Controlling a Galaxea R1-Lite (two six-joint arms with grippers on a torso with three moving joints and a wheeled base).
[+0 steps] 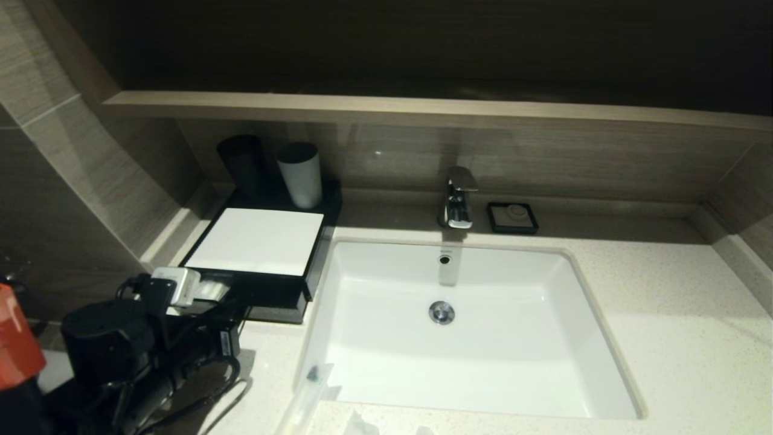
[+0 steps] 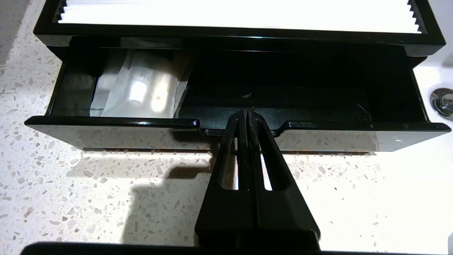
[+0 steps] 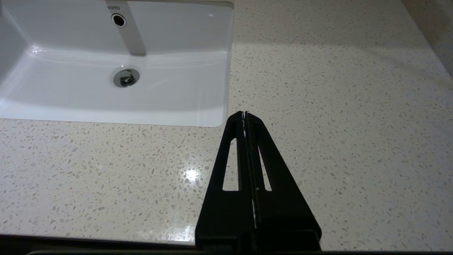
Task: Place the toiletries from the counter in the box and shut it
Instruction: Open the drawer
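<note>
The black box (image 1: 256, 241) with its white top panel sits left of the sink, its front drawer (image 2: 106, 136) pulled out. A white plastic-wrapped packet (image 2: 141, 92) lies in the drawer's left part; the rest of the drawer looks dark and bare. My left gripper (image 2: 246, 115) is shut, its tips at the notch in the middle of the drawer's front edge, holding nothing. A long slim packet with a dark end (image 1: 307, 389) lies on the counter (image 1: 664, 314) at the sink's near left corner, with another packet (image 1: 362, 425) at the frame's bottom edge. My right gripper (image 3: 245, 115) is shut and empty above the counter right of the sink.
The white sink basin (image 1: 483, 362) fills the middle of the counter, with a chrome faucet (image 1: 457, 199) behind it and a small black soap dish (image 1: 513, 217) to its right. A black cup (image 1: 243, 163) and a grey cup (image 1: 299, 174) stand on the back part of the box.
</note>
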